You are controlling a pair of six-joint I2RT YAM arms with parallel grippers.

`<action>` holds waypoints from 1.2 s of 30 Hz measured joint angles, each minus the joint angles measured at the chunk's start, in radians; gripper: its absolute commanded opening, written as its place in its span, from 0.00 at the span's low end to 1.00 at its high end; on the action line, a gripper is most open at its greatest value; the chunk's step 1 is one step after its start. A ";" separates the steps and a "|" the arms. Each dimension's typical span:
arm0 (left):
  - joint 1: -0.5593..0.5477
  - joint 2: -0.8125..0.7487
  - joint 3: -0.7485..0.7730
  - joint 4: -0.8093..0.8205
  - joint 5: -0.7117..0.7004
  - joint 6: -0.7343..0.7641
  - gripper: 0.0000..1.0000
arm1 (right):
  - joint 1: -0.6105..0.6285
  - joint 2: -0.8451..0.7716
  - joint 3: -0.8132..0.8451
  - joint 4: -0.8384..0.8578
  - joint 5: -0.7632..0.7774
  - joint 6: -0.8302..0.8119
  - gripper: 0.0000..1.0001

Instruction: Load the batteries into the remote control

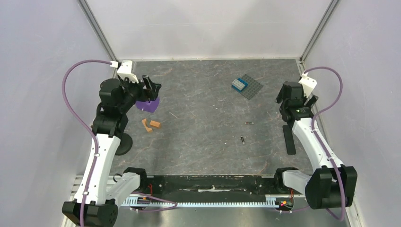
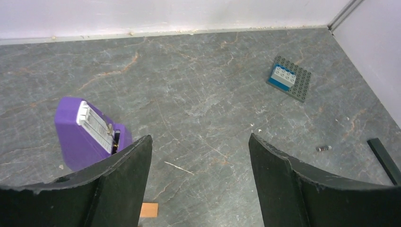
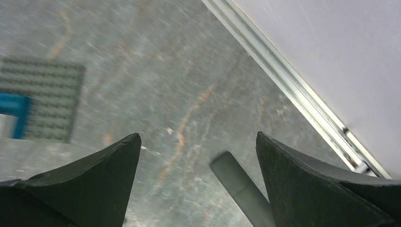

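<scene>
From above: left fingers (image 1: 150, 86) spread wide and empty, next to a purple box (image 1: 147, 105), with wooden pieces (image 1: 150, 125) near it. The far battery (image 1: 248, 123) and near battery (image 1: 242, 140) lie apart on open worktop (image 1: 203, 109). The remote control (image 1: 289, 139) lies at the right edge, beside the right arm. Right fingers (image 1: 283, 97) are farther back, near a studded baseplate (image 1: 248, 86).

Left wrist: fingers agape, purple box by the left one, one battery and the remote far right.

Right wrist, blurred: fingers open, holding nothing, remote's end showing between them.
</scene>
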 measured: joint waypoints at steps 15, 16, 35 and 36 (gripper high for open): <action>0.000 -0.003 -0.176 0.046 0.135 -0.060 0.83 | -0.153 0.167 -0.225 -0.081 -0.251 -0.019 0.98; 0.000 0.000 -0.181 0.048 0.144 -0.066 0.83 | -0.155 0.169 -0.224 -0.080 -0.269 -0.023 0.98; 0.000 0.035 -0.231 0.107 0.240 -0.085 0.83 | -0.338 0.257 -0.227 -0.043 -0.477 -0.127 0.98; 0.000 0.036 -0.231 0.107 0.240 -0.085 0.83 | -0.345 0.263 -0.227 -0.033 -0.498 -0.120 0.98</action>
